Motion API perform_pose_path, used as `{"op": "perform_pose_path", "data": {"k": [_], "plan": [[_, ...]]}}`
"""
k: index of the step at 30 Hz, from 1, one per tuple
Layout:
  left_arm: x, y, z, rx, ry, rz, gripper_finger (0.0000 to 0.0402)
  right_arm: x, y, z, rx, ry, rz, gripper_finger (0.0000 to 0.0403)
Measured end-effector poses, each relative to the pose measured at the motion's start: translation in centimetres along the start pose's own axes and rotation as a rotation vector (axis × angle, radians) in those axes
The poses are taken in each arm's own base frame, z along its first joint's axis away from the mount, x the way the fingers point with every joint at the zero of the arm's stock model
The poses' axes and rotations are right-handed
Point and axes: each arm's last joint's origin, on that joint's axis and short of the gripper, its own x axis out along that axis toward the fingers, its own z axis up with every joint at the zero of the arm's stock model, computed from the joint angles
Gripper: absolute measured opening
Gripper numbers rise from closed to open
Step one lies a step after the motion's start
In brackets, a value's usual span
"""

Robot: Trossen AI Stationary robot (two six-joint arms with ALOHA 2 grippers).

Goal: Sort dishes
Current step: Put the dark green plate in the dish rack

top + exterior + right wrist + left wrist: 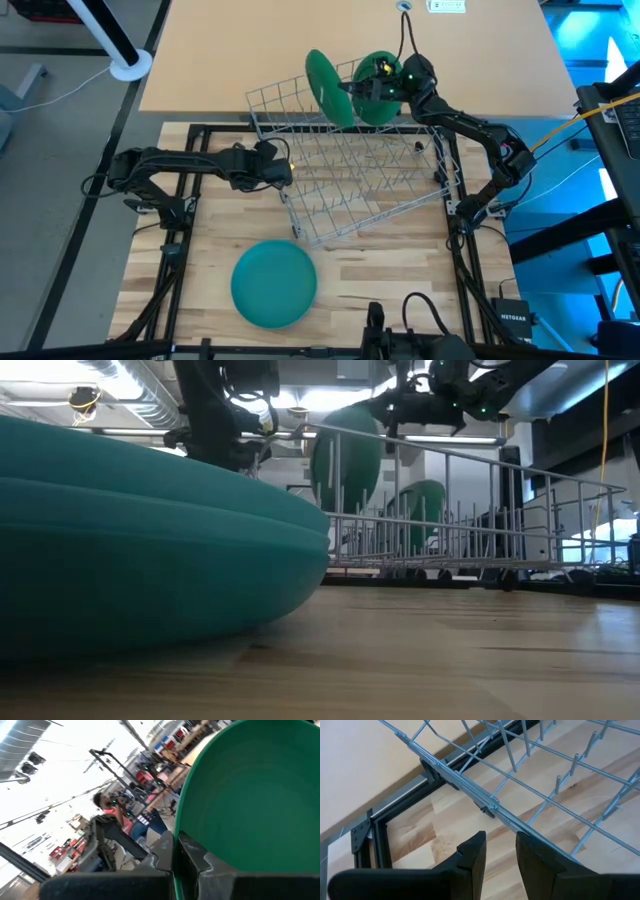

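While the right gripper pinches a green plate at the picture's top middle, it hangs over the rack. Next the plate must slide between the wires. The left gripper waits part open, holding nothing.

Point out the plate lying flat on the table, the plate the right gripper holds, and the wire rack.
Teal round plastic plate lying flat (274,284): high view, centre of its face.
Green round plastic plate held on edge (327,88): high view, middle of its face.
Grey wire rack (345,215): high view, near rim.
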Motion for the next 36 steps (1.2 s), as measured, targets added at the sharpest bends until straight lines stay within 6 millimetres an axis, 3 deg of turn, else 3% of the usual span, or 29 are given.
{"op": "perform_pose_path", "data": {"k": [7, 23, 36], "plan": [[0.0, 0.0, 0.0, -0.002, 0.000, 0.000, 0.0100, 0.0, 0.0, 0.0, 0.002, 0.004, 0.001, 0.0008], [0.0, 0.0, 0.0, -0.020, 0.000, 0.000, 0.0100, 0.6, -2.5, -0.7, 0.040, 0.017, -0.034, 0.0008], [0.0, 0.0, 0.0, -0.018, 0.013, -0.014, 0.0100, 0.7, -2.7, -0.7, 0.123, -0.025, -0.080, 0.0008]]}}
